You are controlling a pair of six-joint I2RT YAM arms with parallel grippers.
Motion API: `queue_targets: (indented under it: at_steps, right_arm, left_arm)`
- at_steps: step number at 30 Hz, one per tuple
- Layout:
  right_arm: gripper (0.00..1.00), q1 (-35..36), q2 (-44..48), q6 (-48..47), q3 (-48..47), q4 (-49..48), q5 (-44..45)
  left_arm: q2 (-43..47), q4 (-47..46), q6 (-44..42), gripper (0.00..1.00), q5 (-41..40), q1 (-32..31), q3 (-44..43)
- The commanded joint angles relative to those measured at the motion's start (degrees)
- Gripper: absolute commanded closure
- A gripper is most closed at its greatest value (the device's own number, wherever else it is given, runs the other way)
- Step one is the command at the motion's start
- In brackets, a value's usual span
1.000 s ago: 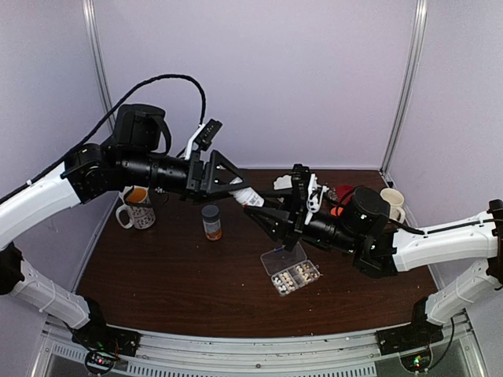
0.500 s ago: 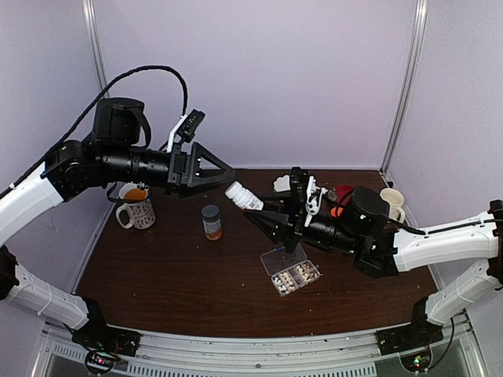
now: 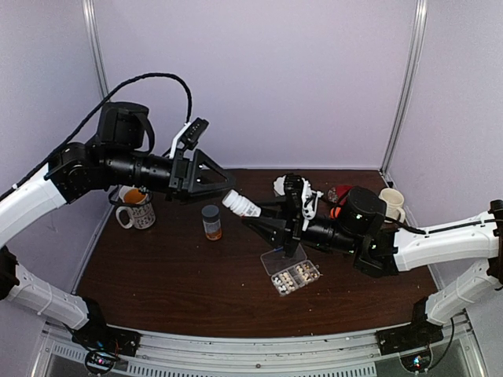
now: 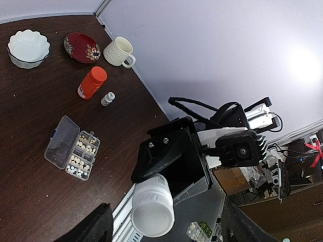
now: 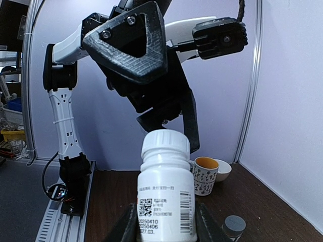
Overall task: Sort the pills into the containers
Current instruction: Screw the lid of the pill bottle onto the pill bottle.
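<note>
Your right gripper (image 5: 167,224) is clamped on the lower body of a white bottle (image 5: 165,186) and holds it in the air above the table (image 3: 173,275), just far-left of the pill box (image 4: 59,146). Judgement: you are presenting it to your left gripper (image 3: 220,177), probably so that hand can work the cap (image 5: 165,143) while the right braces the body. The left jaws stand wide and empty, with the cap just beyond them and not touched. The bottle's long axis runs near-right to far-left, cap end aimed at the left gripper; the cap is on. The pills (image 4: 79,160) lie in the cells (image 4: 87,147) of the box, whose lid is folded open.
</note>
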State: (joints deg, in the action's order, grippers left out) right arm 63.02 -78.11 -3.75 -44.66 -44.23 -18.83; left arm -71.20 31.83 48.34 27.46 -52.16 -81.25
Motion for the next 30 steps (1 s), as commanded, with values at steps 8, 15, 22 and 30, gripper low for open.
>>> queue_targets:
  at_steps: [8,15,22,30]
  right_arm:
    - [1.0,0.4,1.2,-1.4,-2.7,1.0,-1.5]
    - [1.0,0.3,1.0,-1.5,-2.9,0.8,-1.2]
    - [1.0,0.4,0.8,-1.6,-3.0,1.1,-1.2]
    - [1.0,0.4,0.4,-1.4,-3.5,1.3,-0.8]
  left_arm:
    - [-0.7,0.0,0.6,0.36,1.5,0.3,1.0]
    - [-1.0,0.3,1.0,0.39,2.1,0.4,1.3]
    - [-1.3,0.4,1.0,0.52,2.4,0.3,1.4]
    - [-1.6,0.1,1.1,0.67,3.2,0.3,1.5]
